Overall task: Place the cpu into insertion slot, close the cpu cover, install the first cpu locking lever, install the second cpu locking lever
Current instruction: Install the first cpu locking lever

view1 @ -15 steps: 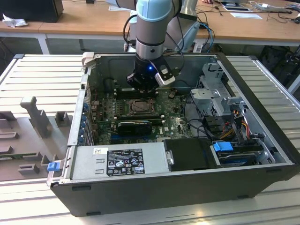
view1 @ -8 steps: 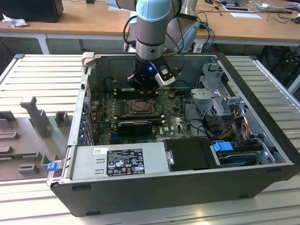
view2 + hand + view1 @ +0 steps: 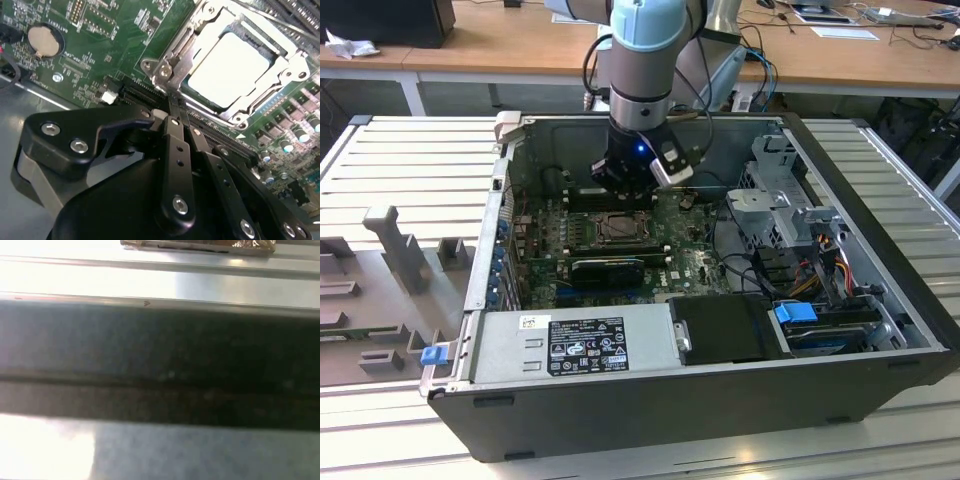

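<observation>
So in the exterior view, starting from that view's left, there's a grey ribbed surface (image 3: 410, 160) with a few grey moulded holders (image 3: 395, 245) sitting on it. Next to that is the open computer case (image 3: 720, 420) lying on its side, with the silver power supply (image 3: 570, 345) along its near edge. The green motherboard (image 3: 695, 265) fills the middle of the case, and the insertion slot (image 3: 617, 228) sits in its centre, with a black card (image 3: 608, 270) just in front of it. The arm (image 3: 645, 60) comes straight down over the board, and the pincer (image 3: 625, 180) hangs just behind the slot. Further to that view's right you get the metal drive cage (image 3: 775, 200) and a blue clip (image 3: 797, 312).

The second wrist view is way clearer: the cpu (image 3: 227, 67) is already lying flat in the insertion slot (image 3: 292, 42), and the cpu cover (image 3: 197, 45) is down around it, framing it. The pincer (image 3: 176, 112) has its fingers (image 3: 175, 135) pressed together with nothing between them, tips right at the corner of the cover. There's a coin battery (image 3: 44, 40) on the board (image 3: 90, 75), well off from the slot.
</observation>
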Robot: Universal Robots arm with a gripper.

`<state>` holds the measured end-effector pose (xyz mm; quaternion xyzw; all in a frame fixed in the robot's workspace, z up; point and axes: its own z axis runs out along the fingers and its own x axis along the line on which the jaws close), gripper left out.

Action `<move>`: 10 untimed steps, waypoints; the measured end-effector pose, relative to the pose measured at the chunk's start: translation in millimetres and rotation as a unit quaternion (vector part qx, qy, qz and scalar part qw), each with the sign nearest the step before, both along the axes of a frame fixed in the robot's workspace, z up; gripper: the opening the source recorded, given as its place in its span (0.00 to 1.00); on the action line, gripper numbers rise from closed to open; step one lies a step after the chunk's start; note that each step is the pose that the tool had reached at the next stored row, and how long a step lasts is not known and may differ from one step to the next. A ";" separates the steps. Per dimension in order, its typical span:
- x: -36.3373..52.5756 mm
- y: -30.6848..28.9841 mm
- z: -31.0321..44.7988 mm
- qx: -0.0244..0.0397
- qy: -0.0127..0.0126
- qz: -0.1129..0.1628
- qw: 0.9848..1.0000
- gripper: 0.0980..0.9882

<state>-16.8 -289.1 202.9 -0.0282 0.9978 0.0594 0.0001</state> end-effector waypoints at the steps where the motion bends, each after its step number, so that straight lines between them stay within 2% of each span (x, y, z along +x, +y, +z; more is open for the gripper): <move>1: 0.0 -0.2 1.8 0.000 0.000 0.000 1.000 0.01; 5: -0.1 -0.6 7.9 -0.002 0.000 0.000 1.000 0.01; 10: -0.1 -0.9 8.1 -0.002 0.000 0.000 1.000 0.01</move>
